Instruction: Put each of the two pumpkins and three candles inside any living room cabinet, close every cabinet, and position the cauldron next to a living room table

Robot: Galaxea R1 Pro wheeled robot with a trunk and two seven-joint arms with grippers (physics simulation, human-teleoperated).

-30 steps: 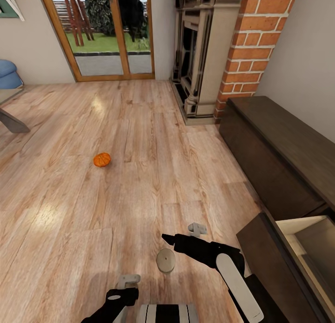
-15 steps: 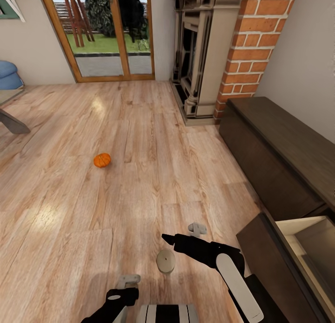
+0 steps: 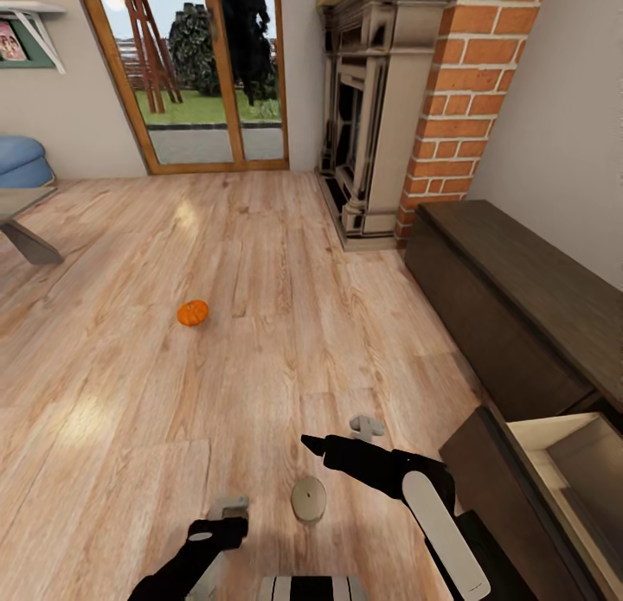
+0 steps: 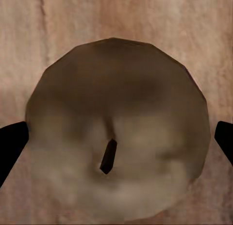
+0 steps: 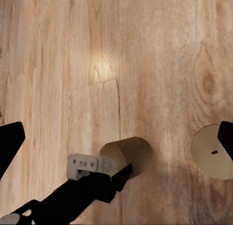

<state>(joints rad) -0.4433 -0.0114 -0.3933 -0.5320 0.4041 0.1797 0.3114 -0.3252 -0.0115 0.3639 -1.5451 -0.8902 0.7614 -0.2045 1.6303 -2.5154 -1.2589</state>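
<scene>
Grey-beige candle (image 4: 116, 133) stands upright, wick up, between open left pincer (image 4: 116, 142) tips.

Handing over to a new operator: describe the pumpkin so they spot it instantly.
Start at the glass garden doors and come toward the robot across the wooden floor. The pumpkin sits alone there: small, bright orange and ribbed, unlike the pale flat-topped candle closer in.

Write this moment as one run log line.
left gripper open over candle | right gripper open | pumpkin on floor | cabinet drawer open
</scene>
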